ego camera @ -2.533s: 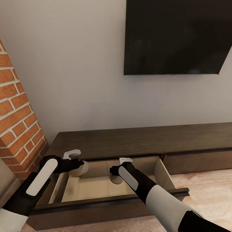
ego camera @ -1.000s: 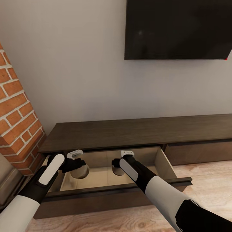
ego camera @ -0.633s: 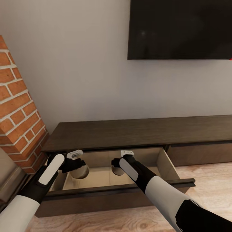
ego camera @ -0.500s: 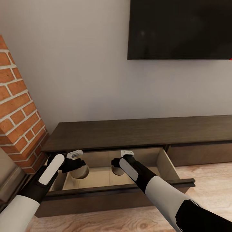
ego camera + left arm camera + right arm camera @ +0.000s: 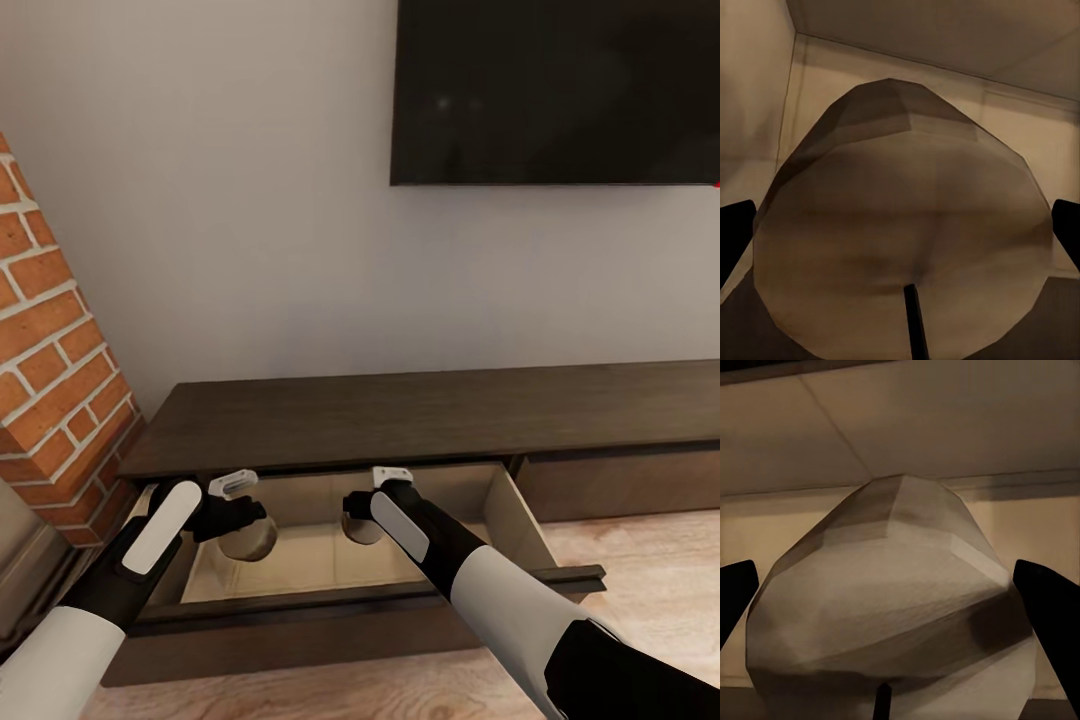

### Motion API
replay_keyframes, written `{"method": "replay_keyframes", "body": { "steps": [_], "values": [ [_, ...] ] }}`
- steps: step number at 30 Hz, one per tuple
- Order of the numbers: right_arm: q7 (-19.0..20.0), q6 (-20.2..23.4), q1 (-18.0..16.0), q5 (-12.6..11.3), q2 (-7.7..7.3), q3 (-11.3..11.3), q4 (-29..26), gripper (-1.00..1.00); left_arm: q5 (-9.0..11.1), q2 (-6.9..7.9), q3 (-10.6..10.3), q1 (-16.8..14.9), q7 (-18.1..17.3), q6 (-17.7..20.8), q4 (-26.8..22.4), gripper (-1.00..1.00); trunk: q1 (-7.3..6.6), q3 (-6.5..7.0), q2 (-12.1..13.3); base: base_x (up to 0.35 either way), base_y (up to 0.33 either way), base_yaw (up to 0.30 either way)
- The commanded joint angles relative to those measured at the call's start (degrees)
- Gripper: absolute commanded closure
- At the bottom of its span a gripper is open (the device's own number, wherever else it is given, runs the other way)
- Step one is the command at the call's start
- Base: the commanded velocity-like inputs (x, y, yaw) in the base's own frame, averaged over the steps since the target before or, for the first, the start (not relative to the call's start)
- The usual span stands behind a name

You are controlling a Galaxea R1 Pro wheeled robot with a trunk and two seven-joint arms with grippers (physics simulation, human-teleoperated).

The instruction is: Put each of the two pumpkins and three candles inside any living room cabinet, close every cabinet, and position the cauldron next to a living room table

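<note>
The long dark brown cabinet (image 5: 400, 415) has its left drawer (image 5: 522, 512) pulled open, showing a pale wood interior. Both arms reach down into it. My left gripper (image 5: 243, 527) is shut on a beige candle (image 5: 250, 542) at the drawer's left end. In the left wrist view this candle (image 5: 900, 202) with its dark wick sits between the two black fingertips (image 5: 735, 240). My right gripper (image 5: 357, 518) is shut on a second candle (image 5: 363, 530) near the drawer's middle. The right wrist view shows that candle (image 5: 892, 592) between the fingertips (image 5: 1050, 607).
A black TV (image 5: 560, 90) hangs on the grey wall above the cabinet. A brick column (image 5: 50, 400) stands close at the left. The cabinet's drawer to the right (image 5: 620, 485) is shut. Wood floor (image 5: 640, 545) lies in front on the right.
The view has shifted, so the camera moved. Both grippers with their candles sit lower and deeper in the drawer than 2.5 s ago; over the last second they barely move.
</note>
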Motion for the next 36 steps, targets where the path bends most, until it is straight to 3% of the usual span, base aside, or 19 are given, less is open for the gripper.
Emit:
{"method": "replay_keyframes", "body": {
  "steps": [1,14,32,36],
  "values": [
    [-0.47,0.04,-0.05,-0.49,-0.03,0.24,-0.07,1.00,0.62,0.06,-0.14,-0.05,0.60,-0.06,-0.01,1.00,-0.01,-0.05,-0.02,0.029,0.015,0.000],
    [-0.42,0.02,-0.04,-0.50,-0.06,0.23,0.10,1.00,0.60,0.05,-0.14,-0.05,0.60,-0.08,0.08,1.00,-0.01,-0.05,-0.02,0.038,0.019,0.000],
    [-0.37,-0.01,-0.07,-0.52,-0.03,0.24,0.09,1.00,0.52,-0.02,-0.23,-0.05,0.60,-0.14,0.09,1.00,0.46,-4.04,-0.27,0.000,0.000,0.000],
    [-0.37,-0.01,-0.05,-0.51,-0.10,0.24,0.05,1.00,0.52,0.00,-0.23,-0.05,0.60,-0.14,0.07,1.00,0.46,-4.04,-0.27,0.000,0.000,0.000]
  ]
}}
